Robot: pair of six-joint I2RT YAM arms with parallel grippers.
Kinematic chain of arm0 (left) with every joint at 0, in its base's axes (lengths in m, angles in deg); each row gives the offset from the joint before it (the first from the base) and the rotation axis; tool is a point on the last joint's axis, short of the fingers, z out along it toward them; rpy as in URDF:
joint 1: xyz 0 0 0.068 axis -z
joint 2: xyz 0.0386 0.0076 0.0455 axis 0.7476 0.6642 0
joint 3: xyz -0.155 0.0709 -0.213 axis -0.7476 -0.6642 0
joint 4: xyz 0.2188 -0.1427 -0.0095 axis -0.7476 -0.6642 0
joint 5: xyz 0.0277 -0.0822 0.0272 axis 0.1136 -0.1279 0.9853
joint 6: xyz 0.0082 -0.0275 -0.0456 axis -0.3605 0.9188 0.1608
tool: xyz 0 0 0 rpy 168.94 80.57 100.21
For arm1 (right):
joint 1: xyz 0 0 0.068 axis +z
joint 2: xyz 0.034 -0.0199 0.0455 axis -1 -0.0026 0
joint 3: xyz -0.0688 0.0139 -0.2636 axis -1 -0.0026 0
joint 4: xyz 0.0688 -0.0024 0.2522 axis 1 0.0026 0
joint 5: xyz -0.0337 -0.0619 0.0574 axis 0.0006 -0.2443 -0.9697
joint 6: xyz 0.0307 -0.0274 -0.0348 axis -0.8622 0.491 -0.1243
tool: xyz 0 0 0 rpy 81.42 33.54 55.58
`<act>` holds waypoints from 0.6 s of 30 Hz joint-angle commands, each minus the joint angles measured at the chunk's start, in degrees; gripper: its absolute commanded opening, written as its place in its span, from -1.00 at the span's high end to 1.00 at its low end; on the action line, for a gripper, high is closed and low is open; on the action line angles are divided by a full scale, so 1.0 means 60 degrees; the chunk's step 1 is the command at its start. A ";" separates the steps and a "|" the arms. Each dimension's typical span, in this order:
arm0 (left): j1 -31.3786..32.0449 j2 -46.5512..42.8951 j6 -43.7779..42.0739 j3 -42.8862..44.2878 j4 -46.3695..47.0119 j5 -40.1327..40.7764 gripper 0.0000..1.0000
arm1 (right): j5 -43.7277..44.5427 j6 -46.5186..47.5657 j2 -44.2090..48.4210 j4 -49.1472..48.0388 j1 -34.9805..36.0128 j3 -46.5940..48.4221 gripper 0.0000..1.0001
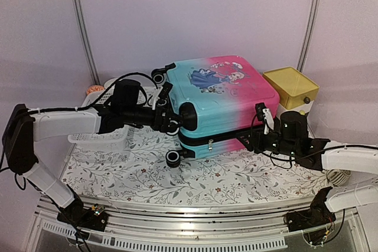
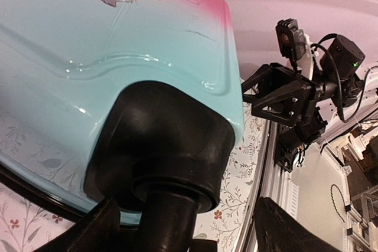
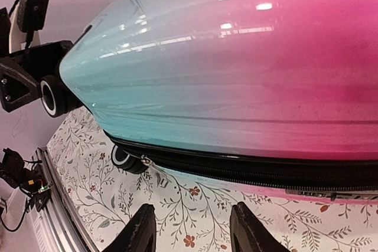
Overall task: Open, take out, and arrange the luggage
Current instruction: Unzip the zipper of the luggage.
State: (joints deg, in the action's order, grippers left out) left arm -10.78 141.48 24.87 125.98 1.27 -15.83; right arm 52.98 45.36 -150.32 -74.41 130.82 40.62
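Zipper work ahead: the luggage [image 1: 224,95], a small hard-shell child's suitcase fading from turquoise to pink with a cartoon princess print on its upper face, lies flat and closed on the table [image 1: 195,209], over a white floral-patterned cloth [image 1: 136,172]. From my remote station I see the left tool [image 2: 183,228] spread wide about the black plastic wheel housing [image 2: 165,146] at the turquoise corner. Cloth shows in the gap beside the housing, so this tool is released and clamps nothing. The right tool [image 3: 192,231] is likewise released and empty, its fingertips [image 3: 144,228] parted just below the black zipper band [image 3: 248,172] on the near side wall. The small metal zipper pull [image 3: 145,161] hangs toward the turquoise end, left of that tool in its own view.

As I judge it, opening has not begun. To do it well I would slide the right tool along to the pull, close on the tab alone rather than the band, and draw it along the seam. Meanwhile the left tool should brace the wheel corner so the glossy shell does not skate across the cloth. That shell shines under the lights and shows shallow ribbed grooves, and black wheels [image 1: 174,157] project at its left end.
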 commanded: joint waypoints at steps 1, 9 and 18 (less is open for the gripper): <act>0.0178 -0.0709 -0.0324 0.0172 -0.0006 0.0280 -0.61 | 0.0345 0.0629 0.0658 -0.0515 0.0057 0.0008 0.08; 0.0166 -0.1201 -0.0734 0.0094 -0.0539 0.0925 -0.65 | 0.1168 0.1354 0.0896 -0.0588 0.0056 -0.0031 -0.22; 0.0178 -0.1745 -0.1705 0.0031 -0.1651 0.1894 -0.95 | 0.0569 0.1290 -0.0114 -0.0692 0.0151 0.0259 -0.59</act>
State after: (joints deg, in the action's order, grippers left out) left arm -10.49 132.76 18.69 125.98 -4.59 -7.72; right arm 58.25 52.96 -149.01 -76.97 131.06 40.73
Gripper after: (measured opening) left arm 0.954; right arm 0.799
